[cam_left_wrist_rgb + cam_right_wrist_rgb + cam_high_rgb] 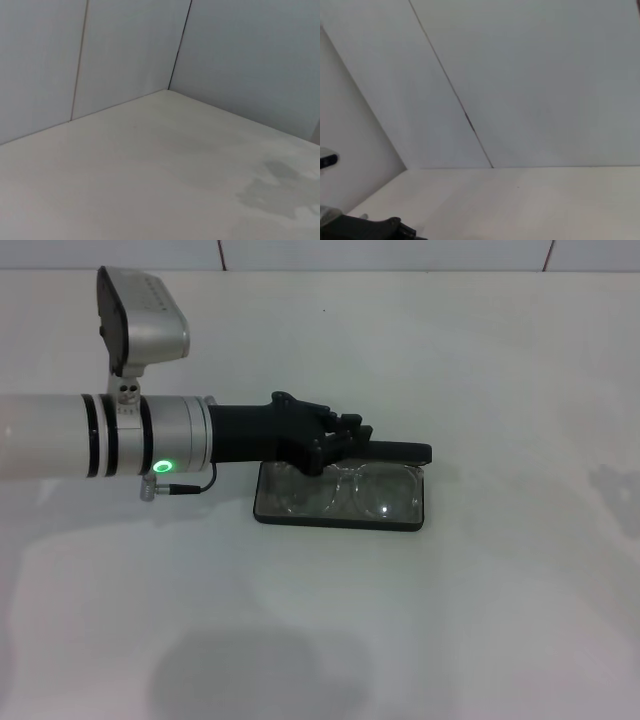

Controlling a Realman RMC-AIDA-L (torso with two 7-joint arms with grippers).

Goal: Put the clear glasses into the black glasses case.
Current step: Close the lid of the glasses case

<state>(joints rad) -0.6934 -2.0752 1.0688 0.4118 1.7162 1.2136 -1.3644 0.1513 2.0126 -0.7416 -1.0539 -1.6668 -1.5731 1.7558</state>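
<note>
The black glasses case (340, 519) lies open on the white table a little right of centre in the head view. The clear glasses (350, 490) rest inside it, lenses up, on the grey lining. My left arm reaches in from the left, and the left gripper (355, 436) sits over the case's far edge. A flat black bar, which looks like the raised lid (405, 452), runs right from the gripper along that edge. The left gripper's dark body (370, 229) also shows in the right wrist view. My right gripper is out of view.
The white table (480, 620) spreads all around the case. Grey panelled walls (130, 45) stand behind it, with a corner seam in the left wrist view. A faint stain (280, 192) marks the tabletop.
</note>
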